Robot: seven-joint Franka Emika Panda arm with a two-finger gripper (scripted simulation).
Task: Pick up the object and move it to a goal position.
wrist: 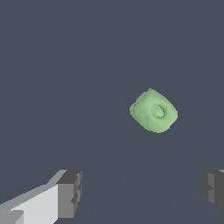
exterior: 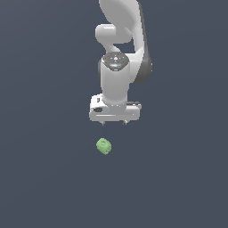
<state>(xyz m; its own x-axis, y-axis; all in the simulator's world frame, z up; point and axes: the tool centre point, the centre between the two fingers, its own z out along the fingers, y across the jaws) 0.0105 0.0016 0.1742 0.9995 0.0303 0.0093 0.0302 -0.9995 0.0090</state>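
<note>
The white, grey-tipped pincer (exterior: 114, 122) hangs on the white arm with its fingers spread wide apart and nothing between them; in the wrist view the two grey pads (wrist: 70, 194) stand at either side with a bare gap in the middle. The small light-green, lumpy, roughly cube-shaped block (exterior: 103, 146) lies on the dark blue-grey desk (exterior: 44, 178), beneath the pincer and ahead of the gap rather than within it, well clear of both pads. This looks like the approach before the grasp. The next move calls for shifting the pincer until the block sits centred between the pads, then descending around it and closing.
</note>
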